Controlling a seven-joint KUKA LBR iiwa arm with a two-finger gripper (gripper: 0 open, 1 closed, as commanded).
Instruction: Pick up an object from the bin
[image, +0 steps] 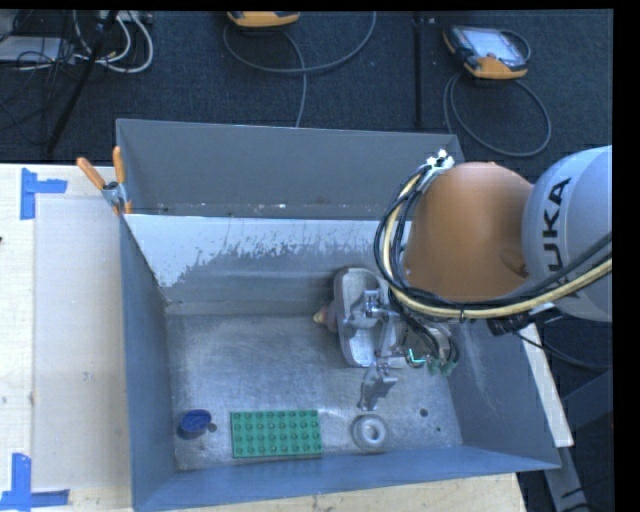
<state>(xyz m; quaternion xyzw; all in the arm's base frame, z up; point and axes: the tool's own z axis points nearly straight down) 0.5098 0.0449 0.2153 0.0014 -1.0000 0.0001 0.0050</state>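
One pair of jaws hangs low over the floor of the grey bin (300, 170), right of its middle, pointing down from a pale metal wrist block (356, 315); we cannot tell how far they are parted, nor whether they have hold of anything. Just beyond their tip, toward the near wall, we see a small grey ring (369, 431) lying flat on the floor, close to the jaws, though we cannot say whether they touch it. Left of the ring, just beside it, lies a flat green studded plate (276, 434) (rectangular, its long side along the near wall). Farther left, toward the front left corner, sits a small blue piece (194, 424), apart from the plate. Above the jaws we see the orange cover (465, 235), ringed by black and yellow cables (392, 255), and the arm (575, 235) coming in from the right
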